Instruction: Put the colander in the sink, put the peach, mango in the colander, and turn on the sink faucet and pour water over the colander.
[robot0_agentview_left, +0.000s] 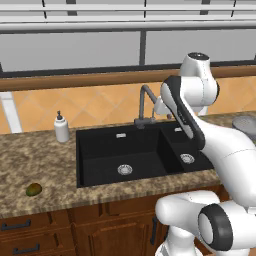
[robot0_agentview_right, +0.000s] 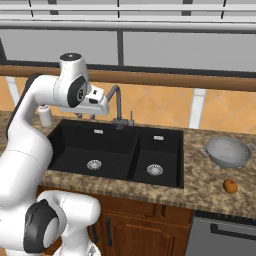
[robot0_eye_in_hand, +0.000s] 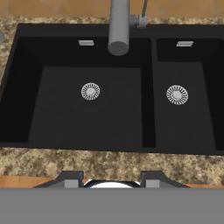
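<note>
The black double-basin sink holds nothing in either basin. My gripper hangs above the sink's left basin, just left of the dark grey faucet, and its fingers stand apart with nothing between them. To the right of the sink, the silver colander sits upright on the counter. In front of it lies the orange-red peach. The green-yellow mango rests on the counter well left of the sink. No water runs from the faucet.
A white soap dispenser stands at the sink's back left corner. The granite counter runs on both sides, with a tiled backsplash and window ledge behind. Wooden cabinet drawers lie below the front edge.
</note>
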